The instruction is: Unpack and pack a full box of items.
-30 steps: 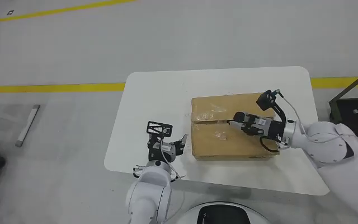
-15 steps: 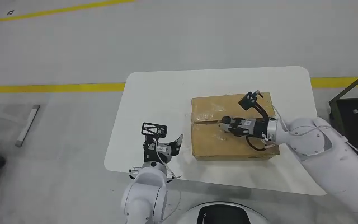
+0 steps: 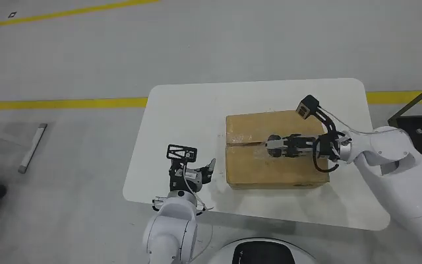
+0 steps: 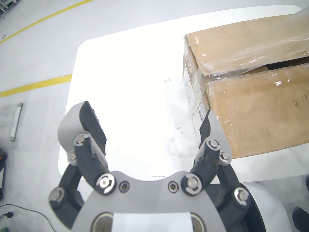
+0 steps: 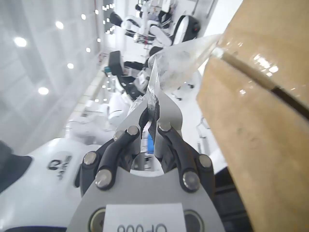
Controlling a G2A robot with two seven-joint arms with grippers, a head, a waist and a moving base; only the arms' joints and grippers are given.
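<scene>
Now the right hand [image 5: 152, 108] pinches tape [image 5: 179, 61] stretched from the box [image 5: 253, 134]

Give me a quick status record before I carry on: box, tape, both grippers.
box: cardboard, on the table, flaps down, dark gap showing along the centre seam
tape: clear strip lifted off the box top, running from the seam to the right gripper
right gripper: over the box top at the seam, shut on the tape
left gripper: open, holding nothing, above the table beside the box's corner
contents: hidden, nothing taken out yet
</scene>
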